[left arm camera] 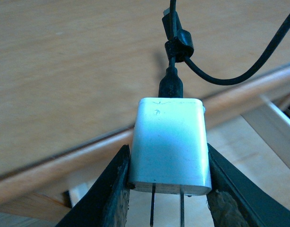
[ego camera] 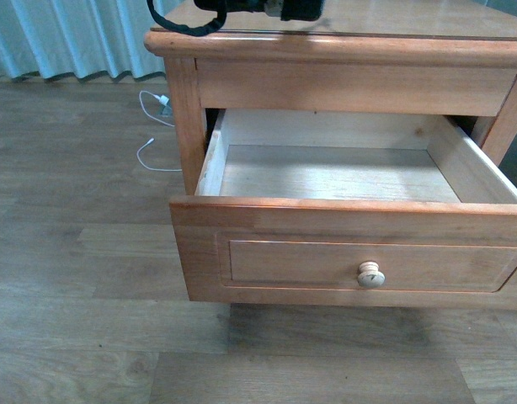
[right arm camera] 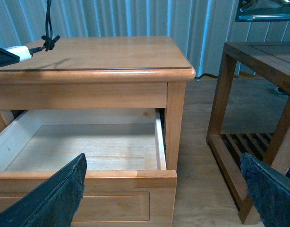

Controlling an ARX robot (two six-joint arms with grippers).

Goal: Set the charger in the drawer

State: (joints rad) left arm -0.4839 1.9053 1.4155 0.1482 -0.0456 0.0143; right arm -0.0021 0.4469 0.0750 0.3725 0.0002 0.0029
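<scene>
The left tool (left arm camera: 166,163) is clamped on the charger (left arm camera: 169,142), one finger on each side, prongs toward the wrist camera; the black cable (left arm camera: 239,75) loops away from its far end. The charger hangs over the nightstand's surface (ego camera: 410,21), near the front edge, above the drawer (ego camera: 284,261); the surface's rounded lip lies between them. The drawer is pulled well out, its pale inner boards showing, round knob (ego camera: 370,274) on the front panel. The right tool (right arm camera: 161,196) is spread wide in front of the drawer, holding nothing. A dark shape at the front view's top edge is probably the left arm. A thin white cable (ego camera: 153,126) lies on the floor by the curtain (ego camera: 73,38); a wooden side table (right arm camera: 258,61) stands beside the nightstand.
</scene>
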